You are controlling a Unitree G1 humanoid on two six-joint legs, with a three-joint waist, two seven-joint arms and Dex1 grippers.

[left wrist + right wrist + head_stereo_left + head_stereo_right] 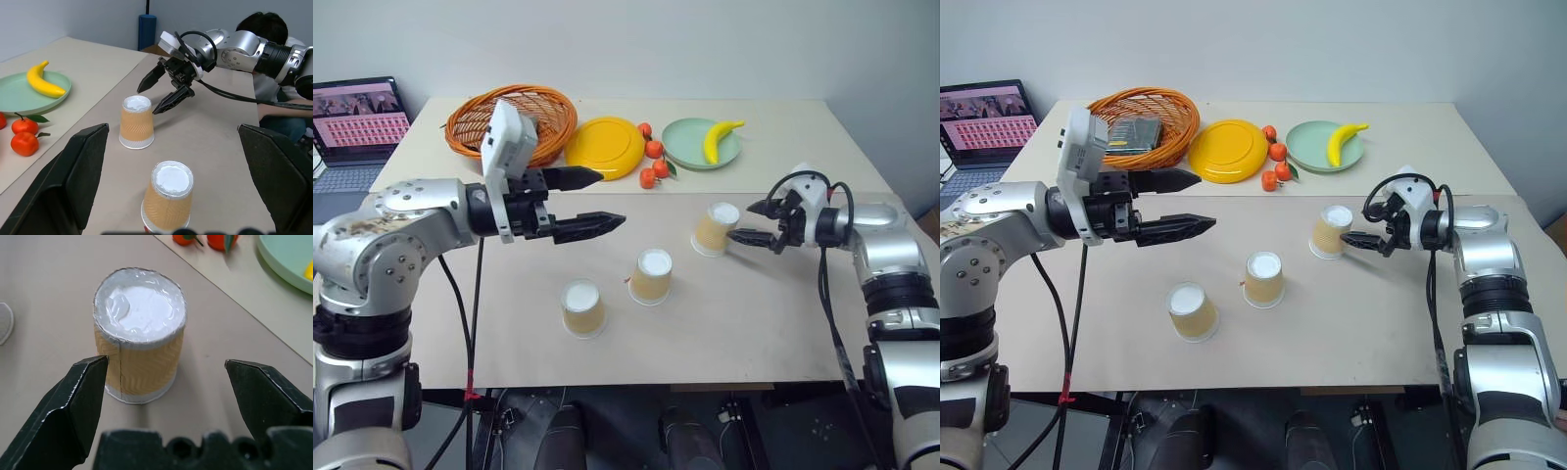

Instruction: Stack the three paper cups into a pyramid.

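Right gripper [751, 222] jaws wide, just beside rightmost cup [715, 229], not touching. Left gripper [597, 201] open, empty, above beige table [754, 323].

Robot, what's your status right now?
Both grippers open: right gripper at the right cup, left gripper hovering. Three paper cups unstacked. Nothing blocking.

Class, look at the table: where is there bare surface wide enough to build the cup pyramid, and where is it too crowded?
Bare: the near strip of the table, in front of the left cup and middle cup. Crowded: the far edge, with basket, yellow plate, oranges and green plate with banana. The right gripper, jaws open, is at the right cup.
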